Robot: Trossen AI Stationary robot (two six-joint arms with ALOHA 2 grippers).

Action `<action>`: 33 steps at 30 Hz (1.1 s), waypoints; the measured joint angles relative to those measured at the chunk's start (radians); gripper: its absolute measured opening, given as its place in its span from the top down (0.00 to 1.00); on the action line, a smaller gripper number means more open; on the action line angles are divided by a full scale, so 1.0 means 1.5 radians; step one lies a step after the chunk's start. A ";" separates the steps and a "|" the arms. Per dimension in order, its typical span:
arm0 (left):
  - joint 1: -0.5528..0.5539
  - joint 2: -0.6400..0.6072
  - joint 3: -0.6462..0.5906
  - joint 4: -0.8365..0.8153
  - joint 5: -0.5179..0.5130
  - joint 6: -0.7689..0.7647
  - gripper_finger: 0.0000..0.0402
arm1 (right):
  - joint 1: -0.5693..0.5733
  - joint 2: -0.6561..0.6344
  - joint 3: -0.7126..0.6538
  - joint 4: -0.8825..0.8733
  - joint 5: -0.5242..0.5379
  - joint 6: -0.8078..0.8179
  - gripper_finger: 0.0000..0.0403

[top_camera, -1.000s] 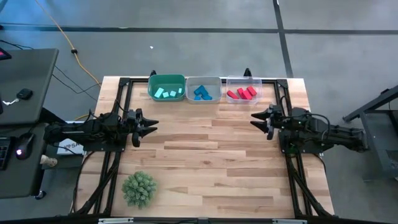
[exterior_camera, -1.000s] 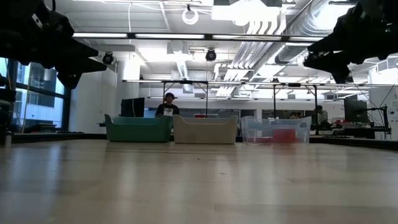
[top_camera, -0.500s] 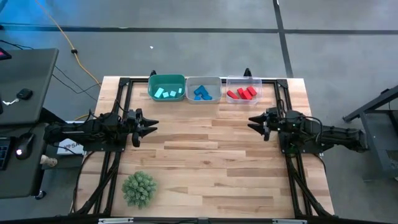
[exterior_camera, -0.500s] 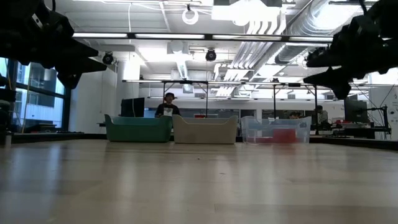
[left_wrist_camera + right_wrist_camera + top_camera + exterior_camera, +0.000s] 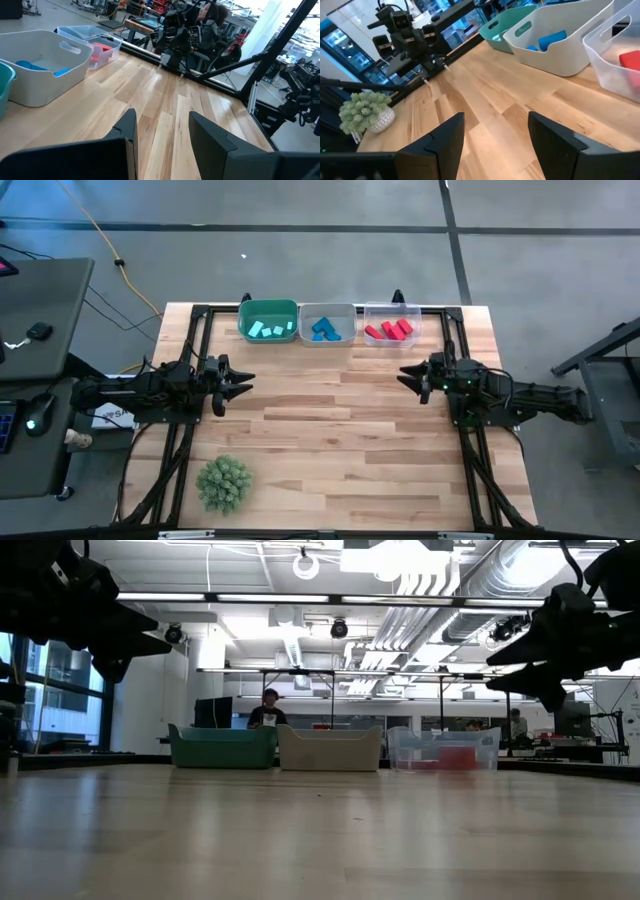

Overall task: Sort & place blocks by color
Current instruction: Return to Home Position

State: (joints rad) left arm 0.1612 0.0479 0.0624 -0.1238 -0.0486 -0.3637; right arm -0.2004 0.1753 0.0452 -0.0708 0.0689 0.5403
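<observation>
Note a small shift of the right gripper (image 5: 408, 376) toward the table centre since a second ago, with a slight drop in the low view; note no shift of the left gripper (image 5: 240, 383), parked over the table's left side. Read both sets of fingers as spread and empty, per each wrist view. Locate the blocks in the three bins along the table's far edge: light teal blocks (image 5: 270, 330) in the green bin (image 5: 242, 320), blue blocks (image 5: 322, 330) in the gray bin (image 5: 328, 307), red blocks (image 5: 389, 331) in the transparent bin (image 5: 390, 308). Find none loose on the table (image 5: 330, 440); find only the green plant ball (image 5: 223, 483) near the front left corner, well apart from both arms. Treat the sorting as apparently complete, with only the return to the rest pose outstanding. Guard against two remaining faults: a low sweep of the right arm during retraction, clipping the nearby transparent bin and spilling red blocks; and a mistimed inward move, bringing the two grippers together over mid-table. Keep clearance above the bin rims and hold both grippers well apart.
</observation>
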 joint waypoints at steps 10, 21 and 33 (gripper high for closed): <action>0.000 0.000 0.000 0.000 0.000 0.000 0.75 | 0.000 0.000 0.000 -0.001 -0.001 -0.015 0.48; 0.000 0.000 0.000 0.000 0.000 0.000 0.75 | 0.000 0.000 0.000 -0.002 -0.001 -0.016 0.48; 0.000 0.000 0.000 0.000 0.000 0.000 0.75 | 0.000 0.000 0.000 -0.002 -0.001 -0.016 0.48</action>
State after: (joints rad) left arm 0.1612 0.0475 0.0624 -0.1238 -0.0486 -0.3637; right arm -0.2005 0.1753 0.0452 -0.0734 0.0673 0.5161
